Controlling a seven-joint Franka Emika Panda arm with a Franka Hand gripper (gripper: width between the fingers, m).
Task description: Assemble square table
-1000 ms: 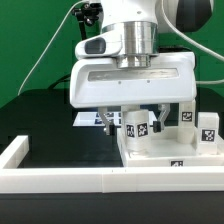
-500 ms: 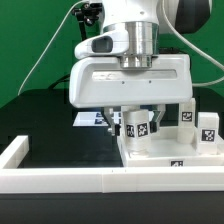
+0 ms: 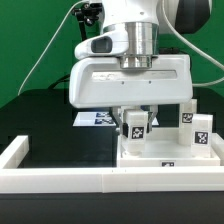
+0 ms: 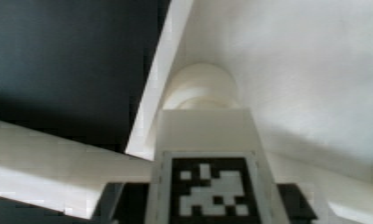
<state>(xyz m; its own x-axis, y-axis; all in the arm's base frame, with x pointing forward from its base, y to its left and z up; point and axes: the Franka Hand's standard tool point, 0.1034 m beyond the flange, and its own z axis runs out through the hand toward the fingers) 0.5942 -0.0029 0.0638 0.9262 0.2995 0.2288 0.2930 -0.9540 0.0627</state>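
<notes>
My gripper (image 3: 135,118) is shut on a white blocky table leg (image 3: 135,125) with a tag on its face. It holds the leg upright over the near-left corner of the white square tabletop slab (image 3: 170,152). In the wrist view the leg (image 4: 208,150) runs from between the dark fingers (image 4: 130,203) down to the slab (image 4: 316,90), close to the slab's raised edge. I cannot tell whether the leg's tip touches the slab. Two more tagged legs (image 3: 186,113) (image 3: 203,132) stand on the slab's far right.
The long low white border wall (image 3: 60,180) runs along the front and bends back at the exterior view's left. The marker board (image 3: 92,118) lies on the black table behind the gripper. The arm's wide white hand (image 3: 130,80) hides the space above the slab.
The slab and the two legs on it have shifted slightly toward the exterior view's left. The gripper has closed on the leg at nearly the same spot.
</notes>
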